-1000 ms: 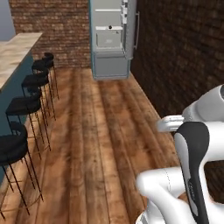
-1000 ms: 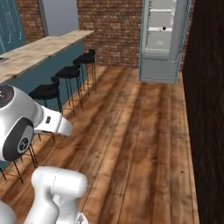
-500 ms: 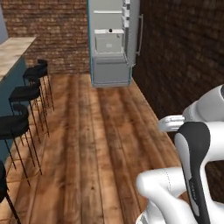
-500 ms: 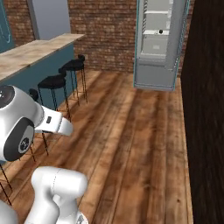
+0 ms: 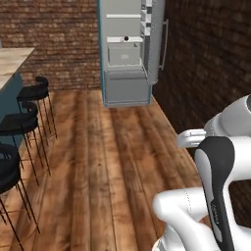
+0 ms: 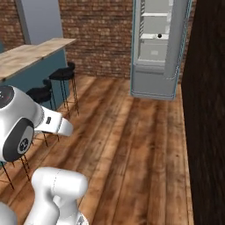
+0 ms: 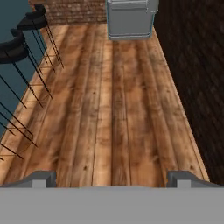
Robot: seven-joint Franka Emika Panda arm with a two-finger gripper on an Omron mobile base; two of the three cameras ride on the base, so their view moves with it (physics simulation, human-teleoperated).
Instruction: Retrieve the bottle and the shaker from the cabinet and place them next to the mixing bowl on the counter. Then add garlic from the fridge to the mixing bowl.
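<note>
The fridge stands open at the far end of the wooden floor, with pale shelves and a drawer inside; its lower part reaches the top of the hand view. A small dark round thing sits on a fridge shelf; I cannot tell whether it is the garlic. The counter runs along the left. My gripper is open over bare floor, nothing between its fingers. The bottle, shaker, cabinet and mixing bowl are out of view.
Black bar stools line the counter on the left. A dark brick wall bounds the right side. A wide strip of plank floor leads straight to the fridge.
The whole picture has shifted: the base has driven toward the fridge, which now looks larger and more central. Stools and counter have slid left. The arm holds the same pose, gripper still open.
</note>
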